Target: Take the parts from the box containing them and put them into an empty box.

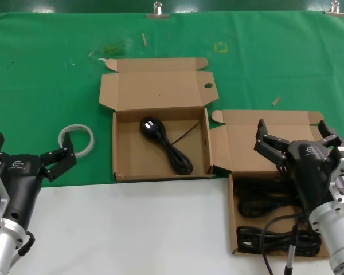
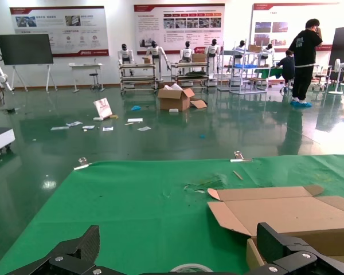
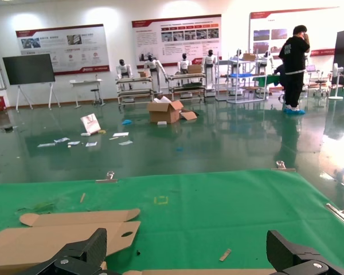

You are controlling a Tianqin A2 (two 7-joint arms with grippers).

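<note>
The box with the broad-winged lid [image 1: 258,143] stands at the front right and holds several black power cords [image 1: 264,203]. My right gripper [image 1: 293,133] is open and empty above it, fingers spread wide; in the right wrist view [image 3: 189,243] the green mat lies ahead of it. The box with the plain lid and one round hole [image 1: 155,91] stands in the middle and holds one cord [image 1: 166,143]; its lid also shows in the right wrist view [image 3: 51,235] and the left wrist view [image 2: 286,212]. My left gripper [image 1: 33,148] is open and empty at the front left.
A translucent white tape ring [image 1: 76,139] lies on the green mat just beyond my left gripper and shows in the left wrist view [image 2: 190,267]. A small cardboard scrap [image 1: 276,101] lies behind the right box. Metal clips [image 1: 157,12] hold the mat's far edge. White tabletop [image 1: 132,229] is in front.
</note>
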